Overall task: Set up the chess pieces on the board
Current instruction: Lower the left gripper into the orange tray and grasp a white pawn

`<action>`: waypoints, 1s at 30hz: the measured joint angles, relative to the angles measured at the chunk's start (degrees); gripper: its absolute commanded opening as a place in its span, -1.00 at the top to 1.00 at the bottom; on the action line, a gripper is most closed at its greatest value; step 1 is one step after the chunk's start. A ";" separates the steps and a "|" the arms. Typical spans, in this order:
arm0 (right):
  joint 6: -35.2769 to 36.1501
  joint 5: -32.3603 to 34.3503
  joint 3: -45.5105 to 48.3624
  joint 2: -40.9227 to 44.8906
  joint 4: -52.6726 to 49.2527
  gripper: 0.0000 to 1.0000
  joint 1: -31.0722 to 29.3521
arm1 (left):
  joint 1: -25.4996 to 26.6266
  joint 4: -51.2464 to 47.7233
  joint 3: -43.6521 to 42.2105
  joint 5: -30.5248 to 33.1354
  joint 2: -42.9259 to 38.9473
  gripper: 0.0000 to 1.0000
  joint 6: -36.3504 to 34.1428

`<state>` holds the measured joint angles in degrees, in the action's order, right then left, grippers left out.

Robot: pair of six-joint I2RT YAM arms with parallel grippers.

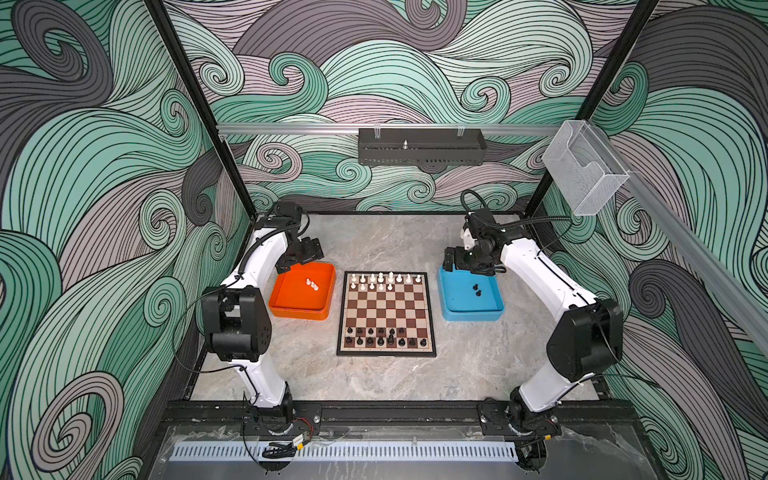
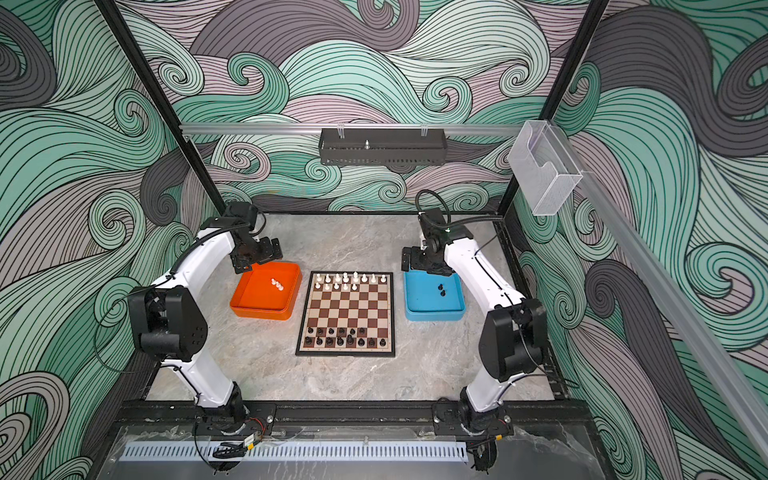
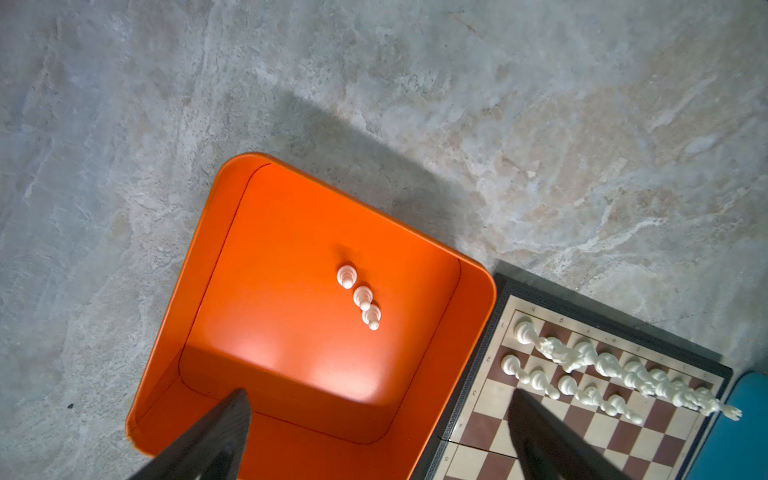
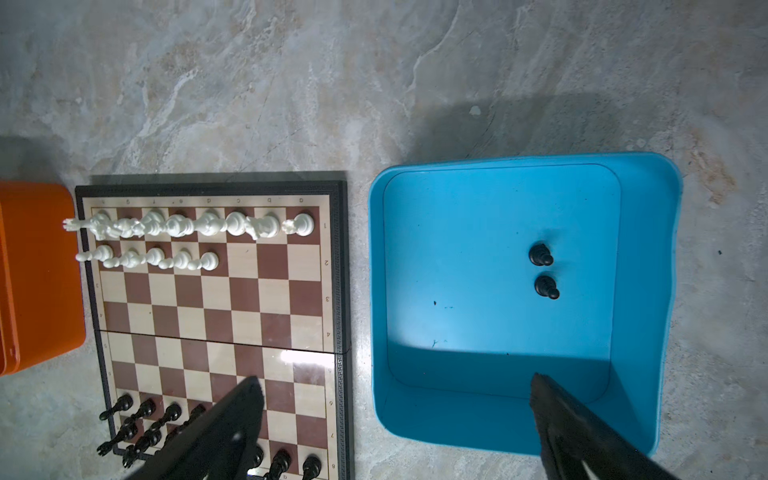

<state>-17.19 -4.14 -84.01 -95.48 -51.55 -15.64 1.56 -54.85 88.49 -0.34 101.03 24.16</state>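
Chessmen stand at both ends of the board (image 1: 386, 307), which lies flat in the middle of the marbled counter (image 1: 374, 245). An orange tray (image 1: 299, 313) sits just beside it on the left and a blue tray (image 1: 471, 313) on the right.

White pieces (image 1: 380, 278) occupy the two far rows. The back row is full, and the row in front holds five pawns bunched toward the orange tray's side, leaving three squares bare. Black pieces (image 1: 380, 341) occupy the two near rows. Their back row is full, and the front row is short by two squares on the blue tray's side.

Three white pawns (image 3: 361, 297) stand upright in a tight diagonal line on the orange tray's floor. Two black pawns (image 4: 545, 286) stand upright, just beside each other, in the blue tray.

Left fingers (image 3: 216, 436) hang above the far edge of the orange tray, spread wide with nothing between them. In the left wrist view the tray floor and a corner of the board show through the gap.

Right fingers (image 4: 232, 424) hover over the far edge of the blue tray, likewise released and empty. In the right wrist view one tip shows in front of the board's black end and the other in front of the blue tray.
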 measured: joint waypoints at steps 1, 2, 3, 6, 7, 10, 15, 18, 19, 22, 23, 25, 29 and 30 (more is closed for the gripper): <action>0.00 -0.13 0.46 0.00 0.37 -1.00 0.50 | -0.09 -0.15 -0.46 0.02 0.00 -0.97 0.11; 0.00 -0.33 1.16 0.00 0.81 -1.00 0.96 | -0.33 -0.50 -0.83 -0.02 0.00 -0.97 0.26; 0.00 -0.50 1.73 -0.02 1.09 -1.00 1.29 | -0.33 -0.72 -1.09 -0.02 0.00 -0.97 0.37; 0.02 -1.18 3.02 -0.20 1.36 -1.00 2.10 | -0.70 -1.11 -1.68 -0.02 0.02 -0.97 0.55; 0.02 -1.44 3.19 -0.35 1.38 -1.00 2.23 | -0.85 -1.09 -1.68 -0.02 0.11 -0.97 0.55; 0.04 -2.45 3.26 -1.03 1.77 -1.00 2.38 | -1.22 -0.96 -1.68 -0.04 0.74 -0.96 0.55; 0.17 -3.63 3.26 -2.16 2.12 -0.99 2.38 | -1.55 -0.44 -1.70 0.37 3.72 -0.82 0.61; 0.33 -3.82 3.26 -2.25 2.16 -1.00 2.38 | -1.55 -0.15 -1.60 1.27 6.40 -0.70 0.76; 0.42 -3.85 3.26 -2.25 2.16 -1.00 2.38 | -1.55 -0.11 -1.40 1.49 7.39 -0.67 0.68; 0.57 -3.85 3.26 -2.25 2.29 -1.00 2.38 | -1.55 0.09 0.09 2.14 10.49 -0.59 0.76; 0.61 -3.85 3.26 -2.25 2.34 -1.00 2.40 | -1.55 0.17 0.74 2.34 11.37 -0.56 0.79; 0.72 -3.87 3.26 -2.25 2.47 -1.00 2.43 | -1.55 0.55 1.99 3.15 13.00 -0.44 0.76; 0.81 -4.04 3.28 -2.25 2.54 -1.00 2.58 | -1.57 0.96 3.67 4.85 15.28 -0.36 0.85; 0.90 -4.11 3.28 -2.27 2.54 -1.00 2.69 | -1.57 0.98 3.76 5.25 15.58 -0.27 0.87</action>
<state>-16.29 -8.25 -80.73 -97.76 -49.01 -12.95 -0.01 -53.87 92.25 4.91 116.62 25.04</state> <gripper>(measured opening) 0.998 0.687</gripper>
